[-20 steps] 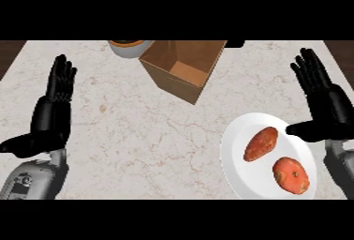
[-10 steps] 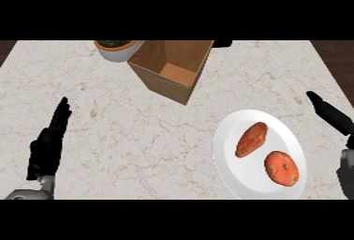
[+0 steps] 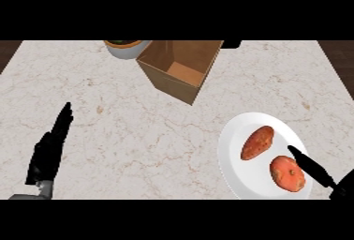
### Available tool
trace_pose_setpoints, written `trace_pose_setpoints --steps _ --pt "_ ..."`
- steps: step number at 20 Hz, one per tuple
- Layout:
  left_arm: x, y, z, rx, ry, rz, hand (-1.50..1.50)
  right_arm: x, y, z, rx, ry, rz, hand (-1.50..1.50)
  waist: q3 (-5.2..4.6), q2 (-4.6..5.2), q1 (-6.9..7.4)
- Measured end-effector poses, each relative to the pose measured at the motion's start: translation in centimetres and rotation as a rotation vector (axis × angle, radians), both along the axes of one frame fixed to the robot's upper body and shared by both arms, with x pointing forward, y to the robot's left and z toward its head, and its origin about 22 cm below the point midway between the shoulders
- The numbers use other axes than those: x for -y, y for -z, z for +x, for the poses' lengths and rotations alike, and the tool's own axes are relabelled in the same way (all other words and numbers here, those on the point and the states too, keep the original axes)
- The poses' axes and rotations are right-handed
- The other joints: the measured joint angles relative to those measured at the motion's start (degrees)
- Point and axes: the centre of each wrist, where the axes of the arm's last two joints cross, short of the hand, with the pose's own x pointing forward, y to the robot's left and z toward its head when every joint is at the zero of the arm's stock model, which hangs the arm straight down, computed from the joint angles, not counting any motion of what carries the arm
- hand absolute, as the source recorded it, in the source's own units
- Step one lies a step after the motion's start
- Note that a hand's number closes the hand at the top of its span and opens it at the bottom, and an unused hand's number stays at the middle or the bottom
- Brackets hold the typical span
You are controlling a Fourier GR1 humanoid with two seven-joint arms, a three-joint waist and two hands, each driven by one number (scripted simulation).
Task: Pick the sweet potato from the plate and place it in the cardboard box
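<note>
A white plate lies at the right of the counter. On it an elongated orange-brown sweet potato rests beside a rounder reddish piece. An open cardboard box stands at the back centre, its inside bare. My right hand comes in from the lower right, open, fingers straight, its tip over the plate's right part next to the round piece. My left hand stands edge-on at the lower left, open, far from the plate.
A grey bowl with dark green contents sits at the back, just left of the box. Marble counter stretches between my left hand and the plate. Dark floor shows past the counter's left and right edges.
Both hands dropped lower in the view and turned edge-on. The right hand has moved in over the plate's right side. The view shifted, bringing the bowl and box further in.
</note>
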Motion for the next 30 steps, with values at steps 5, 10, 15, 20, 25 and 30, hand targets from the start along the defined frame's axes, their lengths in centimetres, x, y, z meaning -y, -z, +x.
trace_pose_setpoints --steps 5,10,15,20,25,30 --pt "0.3 -0.6 0.3 0.007 0.020 0.003 0.00 0.5 1.4 -3.7 -0.283 -0.044 0.017 -1.50 -0.40 0.41 1.09" --pt "0.7 -0.9 0.7 0.008 0.042 0.004 0.00 0.0 0.3 -4.7 -0.520 -0.103 0.061 -1.50 -0.50 0.64 2.27" --pt "1.5 -1.2 0.8 0.006 0.060 0.003 0.00 -1.8 -2.6 -3.0 -0.677 -0.118 0.080 -1.50 -0.31 0.49 3.15" --pt "1.2 -1.3 1.0 -0.004 0.056 0.001 0.00 -4.8 -6.3 -0.8 -0.750 -0.104 0.051 -1.50 -0.03 0.28 2.77" --pt "1.2 -0.8 0.7 -0.006 0.050 -0.005 0.00 -8.2 -7.5 0.1 -0.776 -0.117 0.015 -1.50 0.18 0.17 2.37" --pt "1.1 -1.2 0.8 -0.004 0.041 -0.004 0.00 -10.5 -7.5 0.9 -0.789 -0.113 0.007 -1.50 0.34 0.14 1.98"
